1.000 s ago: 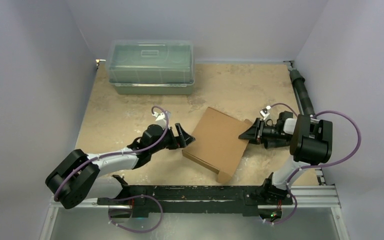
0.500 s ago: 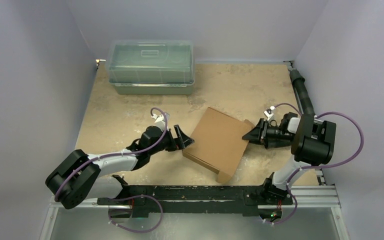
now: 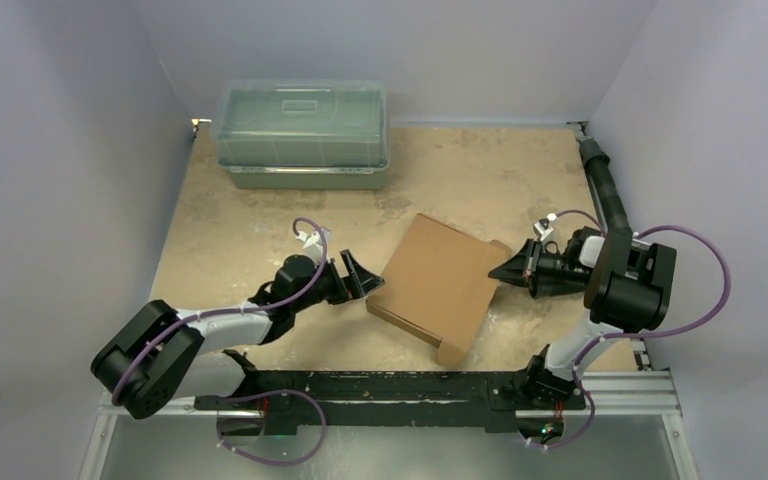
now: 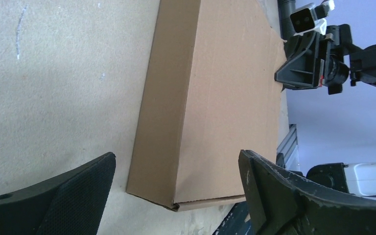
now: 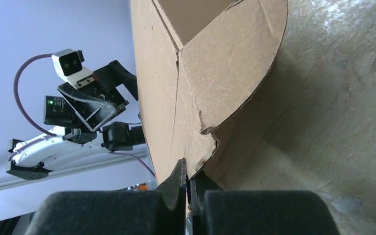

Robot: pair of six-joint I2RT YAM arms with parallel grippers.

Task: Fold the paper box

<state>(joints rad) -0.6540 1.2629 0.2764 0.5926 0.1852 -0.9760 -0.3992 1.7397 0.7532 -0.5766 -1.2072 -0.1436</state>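
1. At left, left claw (image 3: pixel 358 279) spread wide and empty; parked just beside the near-left side of the paper box (image 3: pixel 438 285), not touching.
2. At centre of the counter (image 3: pixel 260 220), paper box lying skewed; plain brown corrugated card, shallow, lid down flat; main folding judged done.
3. At right, one rounded flap (image 5: pixel 235 63) sticking out, seemingly not yet tucked; right claw (image 3: pixel 500 271) pressed together, tips at that flap's edge; any pinch of card impossible to tell.
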